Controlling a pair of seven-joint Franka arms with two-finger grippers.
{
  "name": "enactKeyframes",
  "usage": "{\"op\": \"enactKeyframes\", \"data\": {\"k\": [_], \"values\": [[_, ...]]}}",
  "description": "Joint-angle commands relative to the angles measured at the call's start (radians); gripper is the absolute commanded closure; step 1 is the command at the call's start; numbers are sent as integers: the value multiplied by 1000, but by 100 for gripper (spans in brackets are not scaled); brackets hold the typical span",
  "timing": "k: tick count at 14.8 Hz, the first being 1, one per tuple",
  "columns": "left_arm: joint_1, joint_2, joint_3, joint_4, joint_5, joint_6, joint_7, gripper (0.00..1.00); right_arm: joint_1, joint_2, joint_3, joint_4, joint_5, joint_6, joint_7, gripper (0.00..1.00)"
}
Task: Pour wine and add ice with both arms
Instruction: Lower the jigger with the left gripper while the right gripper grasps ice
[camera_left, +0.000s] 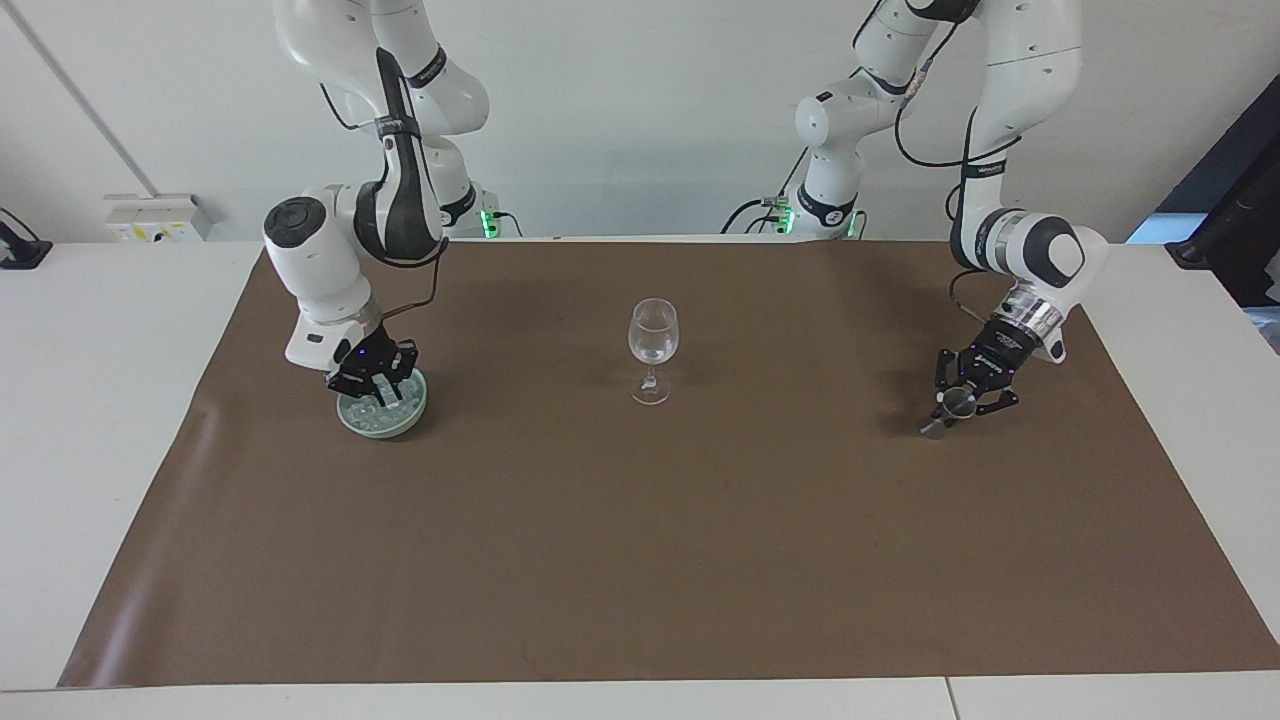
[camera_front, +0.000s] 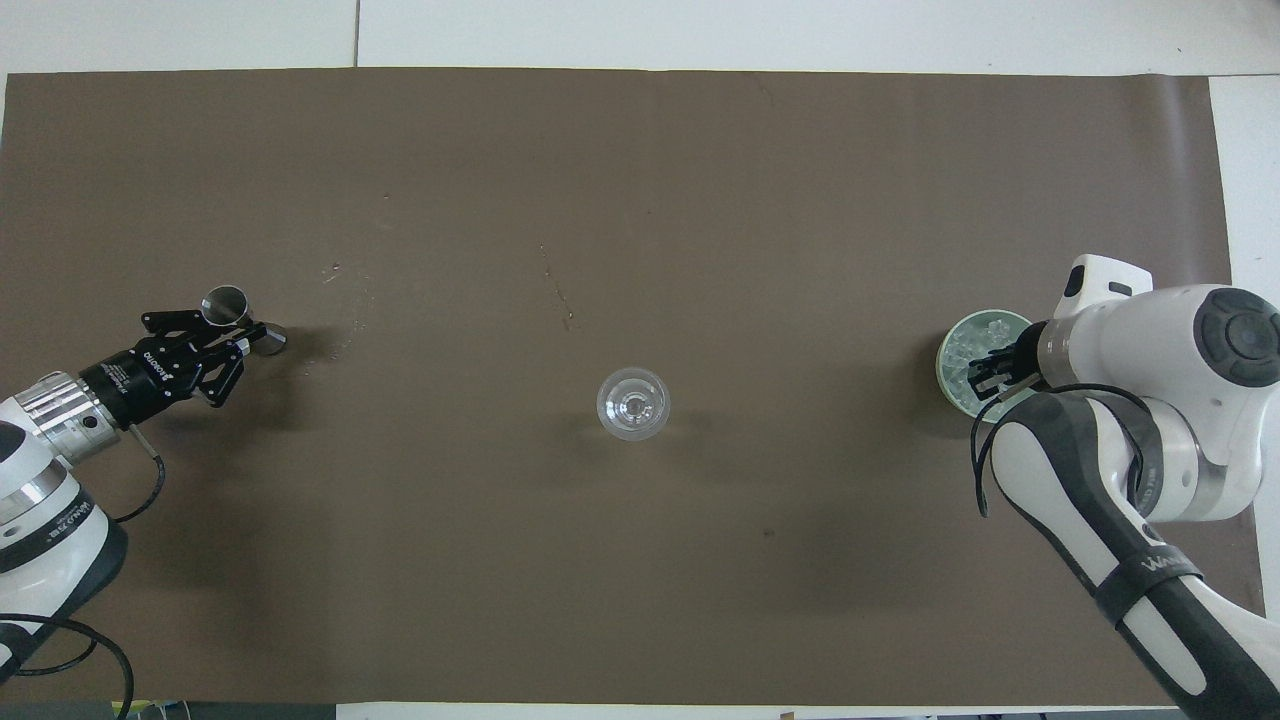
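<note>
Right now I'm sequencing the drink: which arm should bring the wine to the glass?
Left: the left gripper grips the jigger; the right gripper is down in the ice bowl.

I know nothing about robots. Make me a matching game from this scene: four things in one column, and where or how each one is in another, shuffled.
Things
1. wine glass
2. jigger
3. green bowl
4. brown mat

Places and states
A. tilted, gripped by the left end effector
B. lying flat under everything else
C. standing upright in the middle of the mat, untouched
D. holding ice cubes, with the right end effector down over it

Pairs: 1-C, 2-A, 3-D, 4-B
</note>
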Motion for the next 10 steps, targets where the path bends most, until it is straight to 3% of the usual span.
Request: {"op": "enactKeyframes", "data": {"k": [1, 5, 10], "values": [[2, -31, 0, -32, -28, 8, 21, 0, 27, -10, 6, 119, 9, -142, 55, 94], [-8, -78, 5, -32, 0, 10, 16, 0, 118, -6, 15, 303, 9, -299, 300, 94], [18, -121, 6, -32, 136, -4, 11, 0, 276, 5, 13, 503, 9, -440, 613, 95]]}}
